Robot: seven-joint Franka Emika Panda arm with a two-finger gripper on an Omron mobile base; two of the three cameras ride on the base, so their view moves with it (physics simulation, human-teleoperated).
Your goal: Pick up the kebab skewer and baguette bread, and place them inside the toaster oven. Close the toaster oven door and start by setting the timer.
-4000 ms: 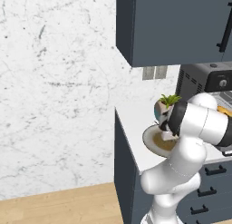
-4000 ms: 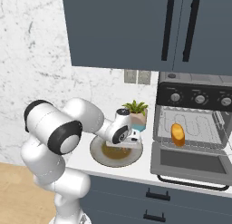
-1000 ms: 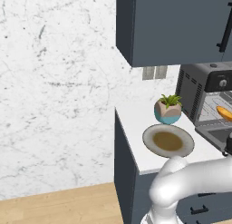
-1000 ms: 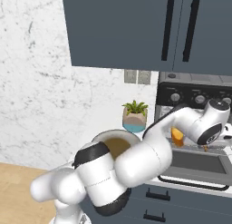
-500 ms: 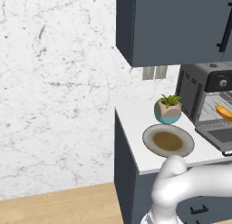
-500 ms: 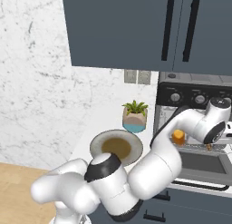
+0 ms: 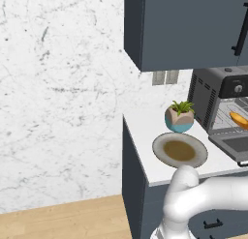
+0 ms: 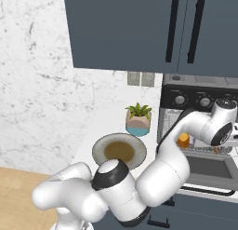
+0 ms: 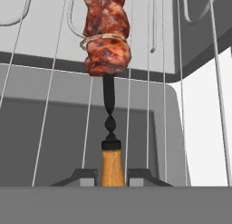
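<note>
Hand view, pincer (image 9: 112, 173) gripping kebab skewer (image 9: 107, 46)

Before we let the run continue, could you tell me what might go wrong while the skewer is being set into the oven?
1. The kebab skewer is gripped only at its wooden handle end, so the meat-heavy far end may pivot or slip when the jaws open.
2. It hangs over the thin, widely spaced wires of the rack; released off-centre, it could catch or tip between them.
3. The baguette bread already lies in the toaster oven; the skewer may bump it.
</note>
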